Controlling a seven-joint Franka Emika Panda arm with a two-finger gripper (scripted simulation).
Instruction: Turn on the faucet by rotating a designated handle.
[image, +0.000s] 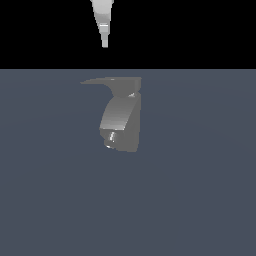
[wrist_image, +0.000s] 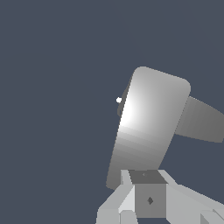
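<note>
The faucet (image: 122, 122) is a chunky curved grey block standing on the dark floor in the exterior view, with a shiny little nozzle (image: 111, 139) at its lower end. The handle (image: 112, 81) is a thin flat dark-grey blade on top, tapering to a point toward the exterior view's left. My gripper (image: 105, 42) hangs above the handle's pointed end, well apart from it, fingers together and empty. In the wrist view the handle's broad top fills the middle, just beyond my gripper (wrist_image: 146, 175). A darker grey part (wrist_image: 201, 120) sticks out from one side of it.
A flat dark blue-grey floor (image: 200, 200) surrounds the faucet. The background above the floor's far edge is black.
</note>
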